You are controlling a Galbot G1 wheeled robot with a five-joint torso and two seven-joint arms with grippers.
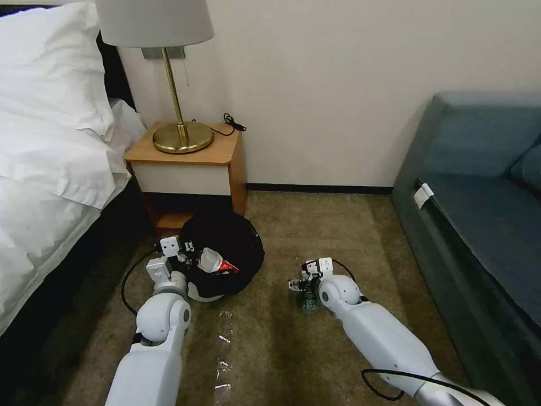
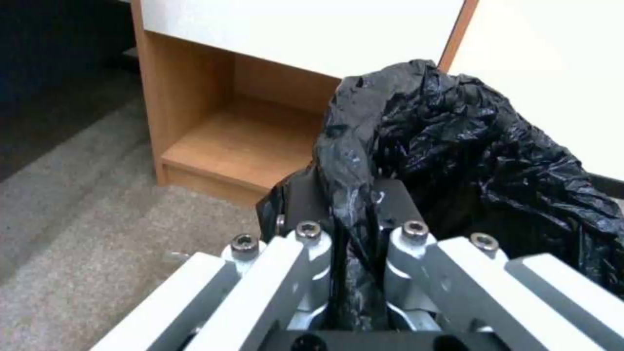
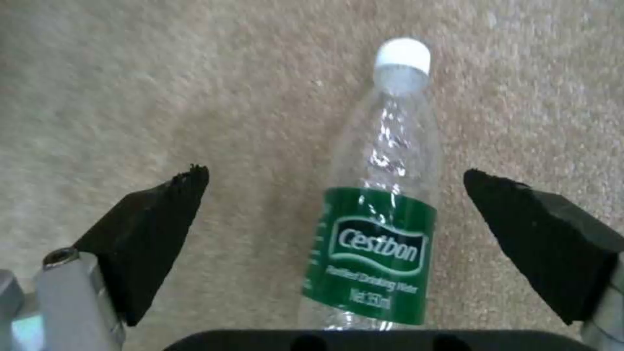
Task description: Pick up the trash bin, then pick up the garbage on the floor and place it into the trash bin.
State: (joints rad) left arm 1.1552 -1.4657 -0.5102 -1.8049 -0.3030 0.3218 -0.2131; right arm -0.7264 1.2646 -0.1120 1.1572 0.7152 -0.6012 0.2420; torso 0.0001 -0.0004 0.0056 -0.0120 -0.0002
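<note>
Two arms are seen reaching down over the carpet (image 1: 270, 349), one on each side. Nearest on the carpet, a few small shiny scraps (image 1: 223, 361) are scattered between the arms; they are too small to be identified.

One clear plastic bottle (image 3: 380, 204) is lying flat on the carpet, its white cap (image 3: 403, 52) at the end farthest from the right wrist and its green label band nearest it, so that its long axis runs straight away from the wrist between the two black pads (image 3: 156, 234). The right pincer (image 1: 304, 280) is held released, its pads spread wide on either side of the bottle and touching nothing. In the head view the bottle (image 1: 308, 301) is partly hidden under that pincer, roughly midway between the bin and the sofa (image 1: 479, 214).

One trash bin (image 1: 225, 254) is found farther left, its black bag (image 2: 468, 146) bulging over the rim, just in front of the nightstand (image 1: 191, 169). The left pincer (image 1: 179, 255) is clenched on the rim of the bin, a fold of the bag being pinched between its fingers (image 2: 409, 229). One red-and-white wrapper (image 1: 217, 263) is seen lying in the mouth of the bin.

Farthest back, one brass lamp (image 1: 174, 113) stands on the nightstand against the wall, with the bed (image 1: 51, 141) at its left.
</note>
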